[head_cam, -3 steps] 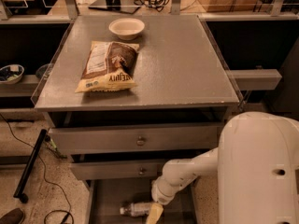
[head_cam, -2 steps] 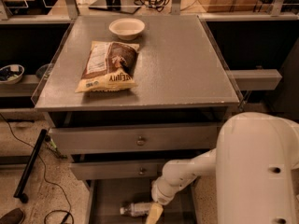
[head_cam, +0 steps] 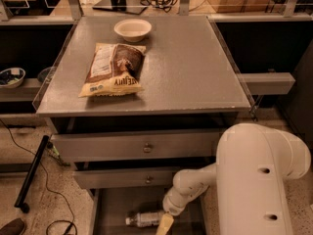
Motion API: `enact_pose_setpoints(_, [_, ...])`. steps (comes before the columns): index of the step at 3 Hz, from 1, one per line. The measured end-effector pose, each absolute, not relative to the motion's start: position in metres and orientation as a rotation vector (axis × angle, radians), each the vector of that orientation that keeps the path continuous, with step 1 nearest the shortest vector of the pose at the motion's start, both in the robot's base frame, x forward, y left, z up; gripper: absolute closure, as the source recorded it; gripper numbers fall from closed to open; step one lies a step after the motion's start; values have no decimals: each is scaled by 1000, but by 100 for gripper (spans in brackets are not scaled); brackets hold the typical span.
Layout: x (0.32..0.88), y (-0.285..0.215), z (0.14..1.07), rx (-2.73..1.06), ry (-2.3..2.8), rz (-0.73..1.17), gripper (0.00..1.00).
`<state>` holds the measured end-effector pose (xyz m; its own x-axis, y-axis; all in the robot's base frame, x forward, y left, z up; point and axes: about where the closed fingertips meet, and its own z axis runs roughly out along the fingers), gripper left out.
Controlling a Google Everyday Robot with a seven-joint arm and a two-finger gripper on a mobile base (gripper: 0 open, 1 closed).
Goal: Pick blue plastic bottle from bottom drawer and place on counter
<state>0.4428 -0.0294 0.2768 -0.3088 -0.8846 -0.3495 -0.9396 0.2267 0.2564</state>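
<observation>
Blue plastic bottle point(head_cam: 144, 219) lies in bottom drawer point(head_cam: 115, 202), long axis parallel to counter's point(head_cam: 195, 72) front edge; hand point(head_cam: 165, 224) at its right end (grip state: cannot tell).

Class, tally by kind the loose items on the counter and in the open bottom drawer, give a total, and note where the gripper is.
Bowls: 1, on the counter
Snack bags: 1, on the counter
Bottles: 1, the blue plastic bottle, lying in the bottom drawer
Total: 3
The gripper is low in the bottom drawer, beside the bottle's base end.
</observation>
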Motion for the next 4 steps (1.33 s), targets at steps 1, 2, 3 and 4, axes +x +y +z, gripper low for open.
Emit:
enact_pose_setpoints(1, [442, -29, 276, -1768, 2358, 630, 0])
enact_pose_setpoints(2, [439, -27, 271, -1789, 2364, 567, 0])
enact_pose_setpoints(3, [437, -22, 263, -1822, 2364, 508, 0])
enact_pose_setpoints(4, [450, 0, 238, -1842, 2354, 519, 0])
